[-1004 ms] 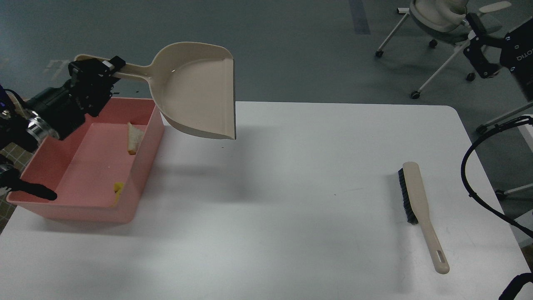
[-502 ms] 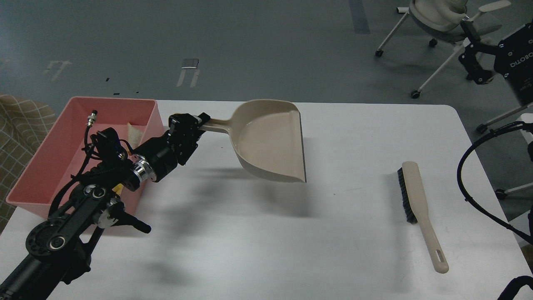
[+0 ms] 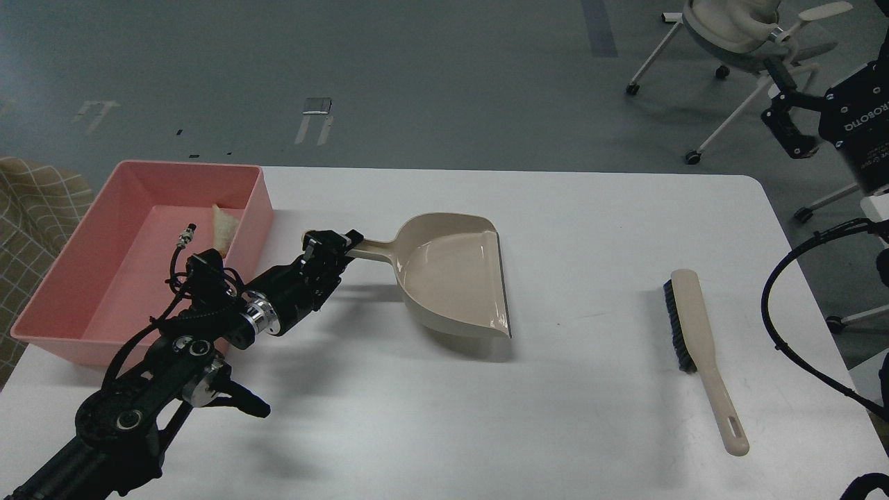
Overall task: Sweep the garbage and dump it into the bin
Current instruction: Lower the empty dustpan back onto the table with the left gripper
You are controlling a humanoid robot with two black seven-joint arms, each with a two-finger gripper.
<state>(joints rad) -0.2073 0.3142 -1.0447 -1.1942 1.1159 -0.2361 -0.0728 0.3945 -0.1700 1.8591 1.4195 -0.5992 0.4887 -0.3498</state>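
Note:
The pink bin [image 3: 104, 229] stands at the table's left edge. A white bread slice [image 3: 223, 227] leans against its right inner wall; the yellow chunk is hidden behind my left arm. My left gripper [image 3: 332, 248] is shut on the handle of the beige dustpan [image 3: 455, 274], which is held empty, just above the table at the middle, its mouth facing right. The right gripper is raised at the top right, open and empty.
The beige brush with black bristles [image 3: 698, 347] lies on the table's right side, handle toward me. Black cables [image 3: 785, 312] hang at the right edge. Office chairs [image 3: 736, 42] stand on the floor beyond the table.
My left arm has swung the dustpan from over the bin's far right corner to the right and down to the middle of the table. The brush has not moved.

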